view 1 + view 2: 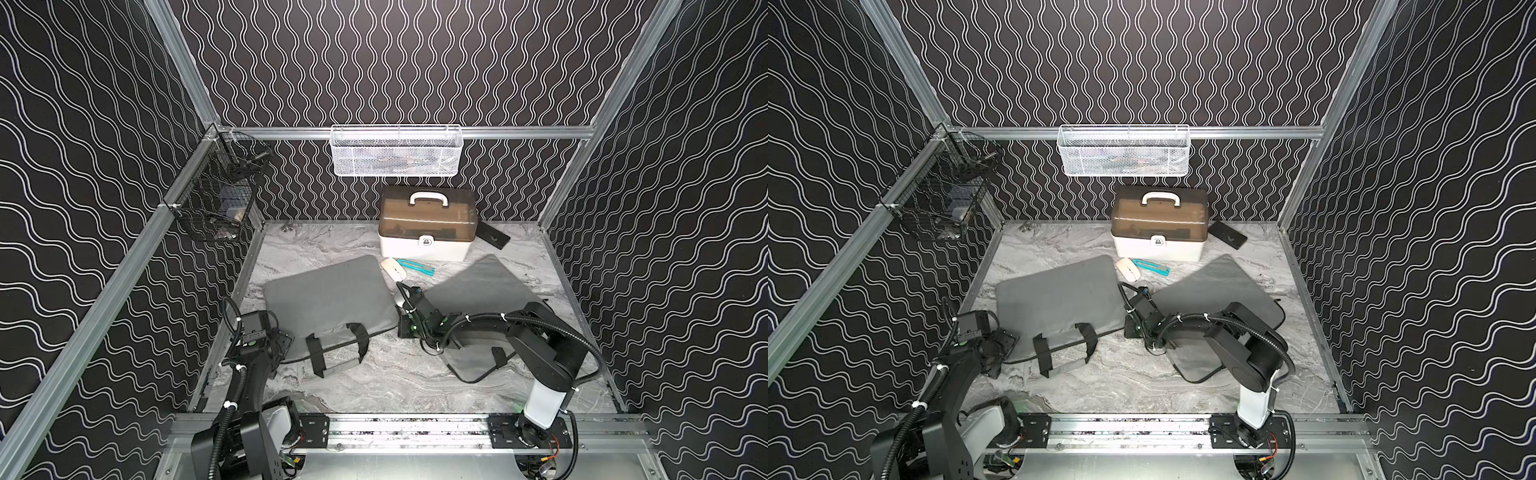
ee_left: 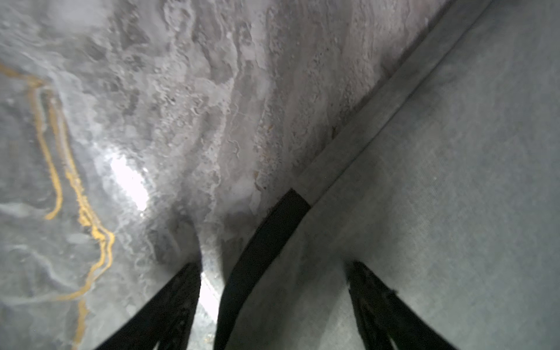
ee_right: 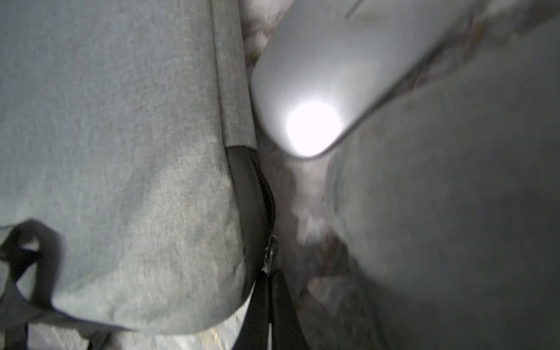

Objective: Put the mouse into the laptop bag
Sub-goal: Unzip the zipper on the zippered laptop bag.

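grey laptop bag [image 1: 328, 295] wants anchoring: left gripper [image 2: 274, 266], spread astride its edge, should clamp. right gripper [image 3: 268, 281], pressed together, should work the zipper pull [image 3: 271, 248].

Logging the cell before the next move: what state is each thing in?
mouse, on the table, not held
left bag, flat; zipped or not, cannot tell
right bag, flat, partly under right arm
storage box, lid closed
left end effector, open, bag edge between its jaws
right end effector, shut, tips at left bag's zipper pull
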Available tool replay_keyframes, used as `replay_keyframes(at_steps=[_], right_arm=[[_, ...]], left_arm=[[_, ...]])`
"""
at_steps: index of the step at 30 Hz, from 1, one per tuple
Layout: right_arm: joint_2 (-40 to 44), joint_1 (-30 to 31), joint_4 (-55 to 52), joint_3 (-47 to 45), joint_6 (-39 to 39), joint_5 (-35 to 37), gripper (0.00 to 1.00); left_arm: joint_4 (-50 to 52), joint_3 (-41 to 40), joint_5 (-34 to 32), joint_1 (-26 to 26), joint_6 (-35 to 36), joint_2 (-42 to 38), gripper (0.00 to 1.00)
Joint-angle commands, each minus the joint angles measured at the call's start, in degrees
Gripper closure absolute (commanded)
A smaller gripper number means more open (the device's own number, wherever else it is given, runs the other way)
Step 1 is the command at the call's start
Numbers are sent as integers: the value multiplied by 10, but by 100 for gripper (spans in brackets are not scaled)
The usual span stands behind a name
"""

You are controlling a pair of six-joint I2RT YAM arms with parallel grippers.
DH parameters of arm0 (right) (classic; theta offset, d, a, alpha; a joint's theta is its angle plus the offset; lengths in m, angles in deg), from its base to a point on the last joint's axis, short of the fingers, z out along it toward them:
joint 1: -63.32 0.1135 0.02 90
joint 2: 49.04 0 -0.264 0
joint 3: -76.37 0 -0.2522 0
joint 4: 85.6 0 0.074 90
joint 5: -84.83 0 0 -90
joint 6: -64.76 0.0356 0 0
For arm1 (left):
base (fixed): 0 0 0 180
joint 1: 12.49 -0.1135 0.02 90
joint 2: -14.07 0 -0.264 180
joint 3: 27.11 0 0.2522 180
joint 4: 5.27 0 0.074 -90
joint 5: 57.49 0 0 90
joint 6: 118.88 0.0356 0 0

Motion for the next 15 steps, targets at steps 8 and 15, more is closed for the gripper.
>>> replay_keyframes(at_steps=[8, 15], right_arm=[[-51, -22, -75, 65, -5, -24, 100], [-54, 2, -69, 57, -13, -56, 100]], left_arm=[[-152, -53, 113, -6, 11, 6, 12], [-243, -90, 133, -6, -16, 29, 97]])
